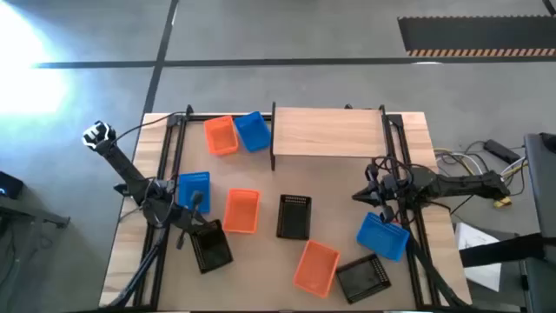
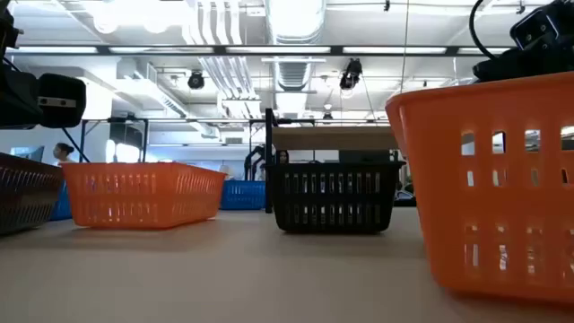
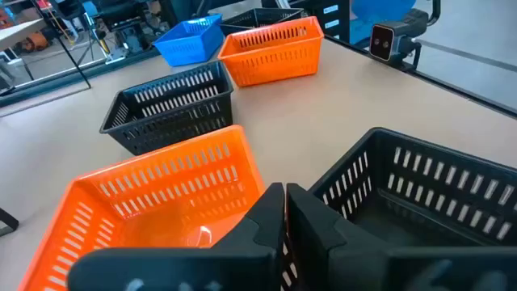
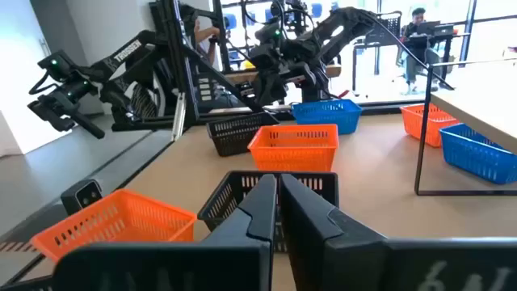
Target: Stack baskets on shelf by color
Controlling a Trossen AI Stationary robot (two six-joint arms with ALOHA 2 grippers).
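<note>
The shelf [image 1: 328, 135] stands at the table's far side, its board bare. Near its left end sit an orange basket [image 1: 221, 136] and a blue basket [image 1: 252, 130]. More baskets lie scattered on the tabletop: blue [image 1: 193, 187], orange [image 1: 241, 210], black [image 1: 294, 216], black [image 1: 209, 246], orange [image 1: 316, 265], black [image 1: 360, 278] and blue [image 1: 383, 235]. My left gripper [image 1: 195, 203] [image 3: 284, 212] is shut and hovers between the left blue, orange and black baskets. My right gripper [image 1: 363, 195] [image 4: 276, 198] is shut, right of the middle black basket [image 4: 279, 190].
Black frame rails [image 1: 169, 156] run along both sides of the table. In the low view an orange basket [image 2: 489, 179] stands close to the near edge, and a black one [image 2: 334, 193] in front of the shelf [image 2: 332, 139]. People sit in the room behind [image 4: 420, 28].
</note>
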